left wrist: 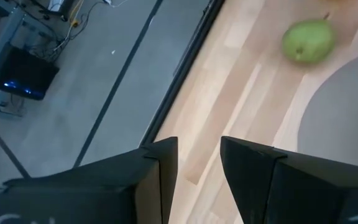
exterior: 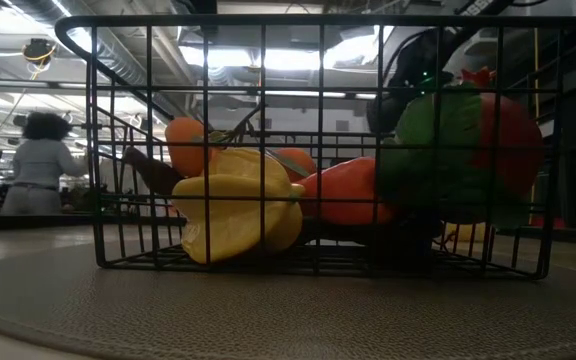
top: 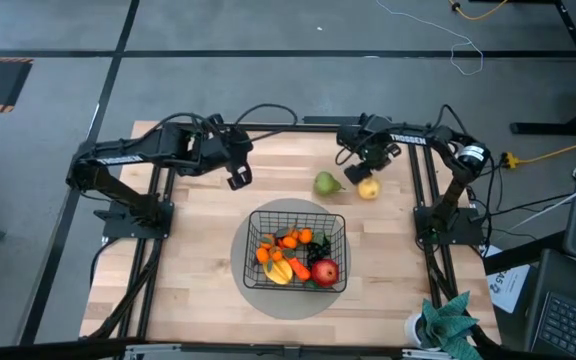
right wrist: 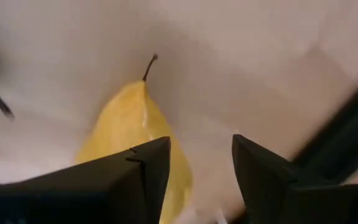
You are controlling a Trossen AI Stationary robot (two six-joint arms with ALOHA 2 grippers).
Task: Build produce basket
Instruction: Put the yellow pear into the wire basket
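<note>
From above, the right gripper hangs over a yellow pear right of the table's centre, a green pear just beside; a nudge could roll either away. The basket sits on the grey mat holding the apple, oranges and carrot.

At table level, a yellow piece crowds the basket; another drop may bounce out.

The left wrist camera shows the left gripper parted, empty, at the bottom centre.

The right wrist camera shows fingers spread, unclenched, one overlapping the yellow pear.
</note>
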